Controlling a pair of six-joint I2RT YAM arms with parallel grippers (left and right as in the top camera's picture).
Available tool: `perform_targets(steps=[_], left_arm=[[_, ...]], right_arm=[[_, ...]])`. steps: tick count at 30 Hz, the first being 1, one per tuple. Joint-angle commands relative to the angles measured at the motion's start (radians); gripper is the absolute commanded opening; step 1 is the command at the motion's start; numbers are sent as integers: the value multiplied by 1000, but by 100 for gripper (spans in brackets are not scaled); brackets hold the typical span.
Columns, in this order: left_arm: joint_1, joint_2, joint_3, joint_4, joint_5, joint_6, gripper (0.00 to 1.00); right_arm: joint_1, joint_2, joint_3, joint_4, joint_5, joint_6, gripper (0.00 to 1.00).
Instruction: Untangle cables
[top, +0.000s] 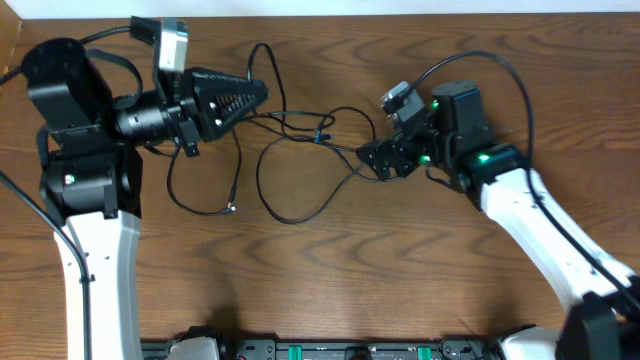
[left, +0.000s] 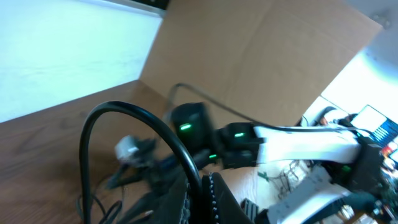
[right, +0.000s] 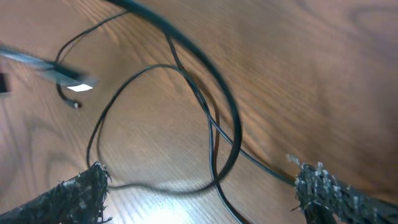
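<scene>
Thin black cables (top: 318, 135) lie looped and crossed on the wooden table between the two arms, with a small blue tie at the knot. My left gripper (top: 258, 93) points right at the upper left end of the tangle. In the left wrist view it (left: 200, 200) is shut on a black cable (left: 124, 114) that arcs up and to the left. My right gripper (top: 385, 158) is well above the table at the right end of the tangle. Its fingers stand wide open (right: 205, 194) over crossing black cables (right: 214, 134), gripping nothing.
A loose plug end (top: 233, 209) lies on the table left of the big lower loop (top: 292, 220). The right arm (left: 292, 140) faces the left wrist camera closely. A cardboard wall (left: 261, 56) stands behind the table. A blurred pale-tipped piece (right: 79, 86) shows at upper left.
</scene>
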Motion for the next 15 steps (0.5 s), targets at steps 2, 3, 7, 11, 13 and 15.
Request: perform_targets(steps=[2,3,7,11,13,15], left_arm=[[-13,-40,1,5,30,-9,7],[-12,-50,1,6,30,-8,8],[-2,-56,1,11,26,-5,8],[34,-56,1,13,26,-5,8],[59,-56,1,13,26,-5,8],[77,-56,1,12,26,-5,8]], right_arm=[[10,76,-25,59,44,93,92],[10,103,-25,71,129,141,92],[-17,138,-25,51,364,273,92],[-72,138,-25,-28,502,435,93],[-114,138,-25,-91,524,527,94],[-150,138,-25,-126,493,555,97]])
